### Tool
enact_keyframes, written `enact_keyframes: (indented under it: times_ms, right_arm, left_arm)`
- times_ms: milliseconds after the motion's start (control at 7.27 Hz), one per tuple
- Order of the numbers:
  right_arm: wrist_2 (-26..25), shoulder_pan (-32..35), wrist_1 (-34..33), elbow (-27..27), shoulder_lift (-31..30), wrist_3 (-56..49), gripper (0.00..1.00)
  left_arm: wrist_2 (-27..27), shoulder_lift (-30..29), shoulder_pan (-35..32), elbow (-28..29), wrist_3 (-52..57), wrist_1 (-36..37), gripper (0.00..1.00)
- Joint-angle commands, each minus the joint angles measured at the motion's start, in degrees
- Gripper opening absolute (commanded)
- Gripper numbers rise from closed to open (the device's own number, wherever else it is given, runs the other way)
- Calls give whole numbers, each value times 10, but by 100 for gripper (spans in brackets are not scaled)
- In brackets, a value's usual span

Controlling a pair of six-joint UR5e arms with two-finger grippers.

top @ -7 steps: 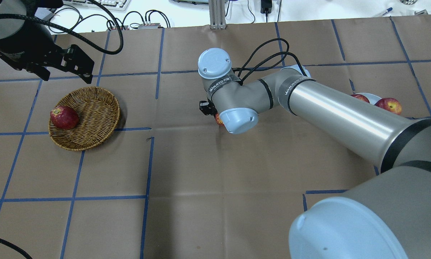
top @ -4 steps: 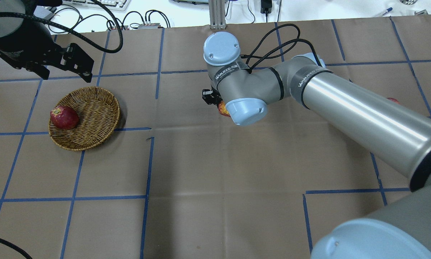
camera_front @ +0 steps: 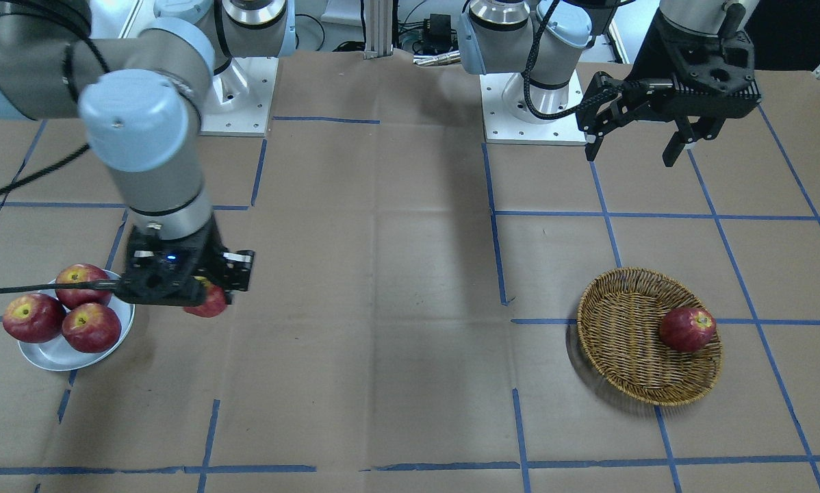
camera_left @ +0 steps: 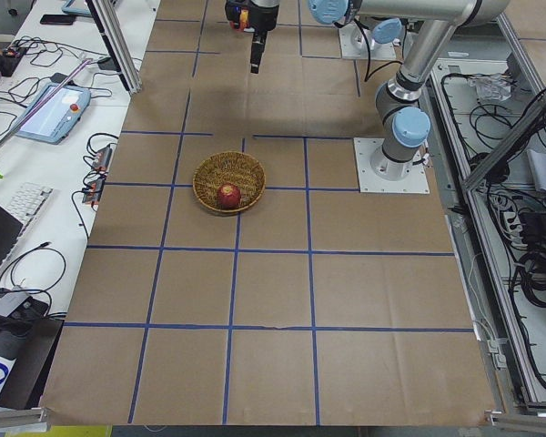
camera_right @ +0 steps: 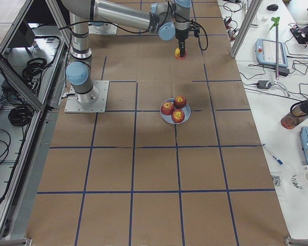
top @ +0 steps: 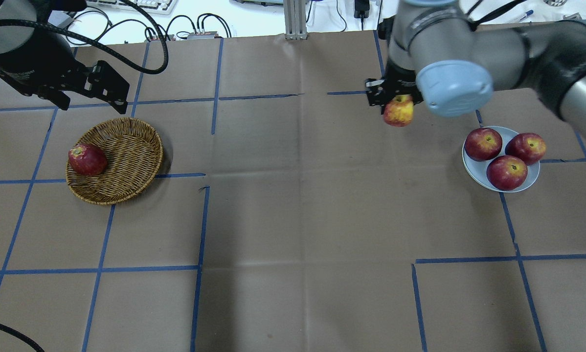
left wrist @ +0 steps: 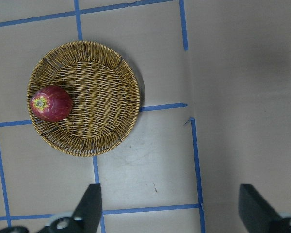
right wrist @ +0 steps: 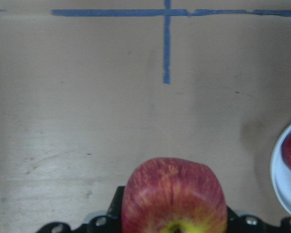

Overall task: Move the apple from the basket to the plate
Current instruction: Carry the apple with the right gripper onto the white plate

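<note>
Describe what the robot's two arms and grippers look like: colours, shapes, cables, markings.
Both arms, the right arm and the left arm, are silver-grey tubes with black bands and round pale-blue joint caps. The left gripper and right gripper are black, angular and two-fingered. Black cables loop along the arms. A small blue light glows on the right gripper's body.

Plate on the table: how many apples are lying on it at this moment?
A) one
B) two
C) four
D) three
D: three red apples rest on the plate; the apple gripped in the right hand hangs off to one side of the plate, not over it.
</note>
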Motion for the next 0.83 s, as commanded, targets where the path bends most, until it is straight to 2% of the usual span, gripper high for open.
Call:
enact_keyframes:
  times_ms: [0,550,688]
  right_arm:
    - [2,-114,12,35,-31,-105,54]
    - [6,-248,-2,86,-24,-251,52]
    - [33,-266,-33,101,-20,-279,52]
  left_arm:
    - [0,0,0,0,0,0,99]
    - [1,1,0,4,0,0,99]
    - [0,0,0,5,0,0,99]
